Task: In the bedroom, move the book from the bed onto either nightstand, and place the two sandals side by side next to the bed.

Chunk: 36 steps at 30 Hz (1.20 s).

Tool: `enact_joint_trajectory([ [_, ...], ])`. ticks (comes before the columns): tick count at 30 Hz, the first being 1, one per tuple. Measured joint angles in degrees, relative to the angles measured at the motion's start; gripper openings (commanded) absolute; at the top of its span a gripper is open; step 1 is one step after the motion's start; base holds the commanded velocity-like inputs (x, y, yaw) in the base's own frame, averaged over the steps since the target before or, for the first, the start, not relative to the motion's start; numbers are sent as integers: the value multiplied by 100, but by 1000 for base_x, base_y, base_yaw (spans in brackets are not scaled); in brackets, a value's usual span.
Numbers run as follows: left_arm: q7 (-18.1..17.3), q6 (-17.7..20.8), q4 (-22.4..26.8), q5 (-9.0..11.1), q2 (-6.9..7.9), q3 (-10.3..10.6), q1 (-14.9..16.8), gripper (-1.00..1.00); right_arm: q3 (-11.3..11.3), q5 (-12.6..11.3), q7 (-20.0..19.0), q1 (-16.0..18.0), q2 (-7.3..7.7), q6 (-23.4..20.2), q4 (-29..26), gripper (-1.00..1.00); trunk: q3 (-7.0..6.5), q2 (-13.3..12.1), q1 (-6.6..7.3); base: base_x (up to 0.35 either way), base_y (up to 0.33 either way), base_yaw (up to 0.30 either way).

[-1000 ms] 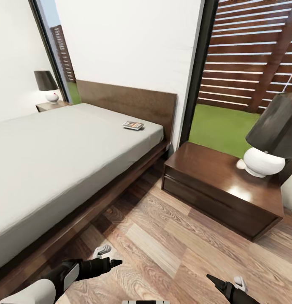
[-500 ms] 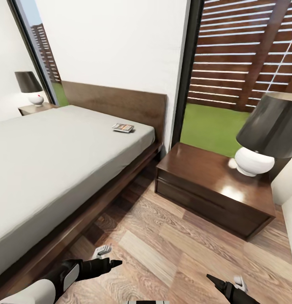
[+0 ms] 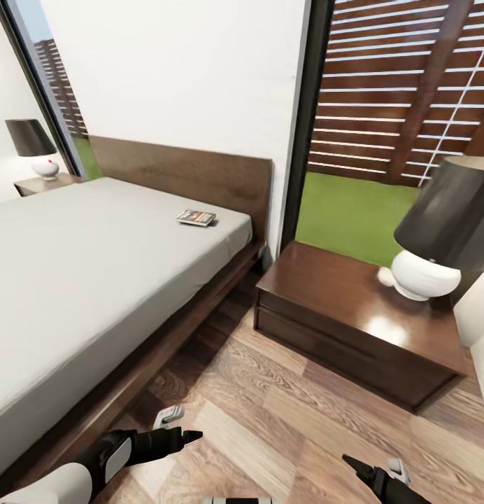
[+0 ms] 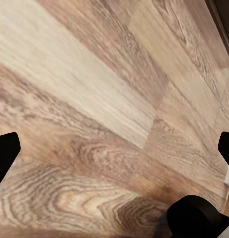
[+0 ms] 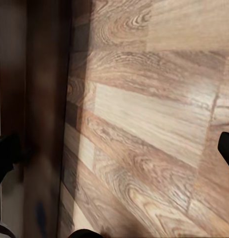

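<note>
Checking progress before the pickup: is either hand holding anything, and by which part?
Nothing. Both hands are open over bare floor; the book lies on the bed.

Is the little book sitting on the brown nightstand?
No, the book lies on the bed near the headboard, while the nightstand carries a lamp.
</note>
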State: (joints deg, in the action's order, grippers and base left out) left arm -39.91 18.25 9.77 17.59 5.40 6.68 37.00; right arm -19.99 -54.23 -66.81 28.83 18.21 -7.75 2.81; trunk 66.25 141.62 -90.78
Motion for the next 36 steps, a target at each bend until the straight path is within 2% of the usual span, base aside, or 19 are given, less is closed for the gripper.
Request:
enact_joint_trajectory([
  [14, 6, -12, -1, 0, 0, 0, 1, 100, 1, 0, 0, -1, 0, 0, -1, 100, 0, 0, -1, 185, 159, -188],
  [21, 4, -12, 0, 0, 0, 0, 0, 100, 0, -1, -2, 0, 0, 0, 0, 100, 0, 0, -2, 35, 169, -109],
  [36, 4, -15, -1, 0, -25, 0, 0, 100, 1, 0, -3, 0, 0, 0, 0, 100, 0, 0, -2, 3, 19, -77],
])
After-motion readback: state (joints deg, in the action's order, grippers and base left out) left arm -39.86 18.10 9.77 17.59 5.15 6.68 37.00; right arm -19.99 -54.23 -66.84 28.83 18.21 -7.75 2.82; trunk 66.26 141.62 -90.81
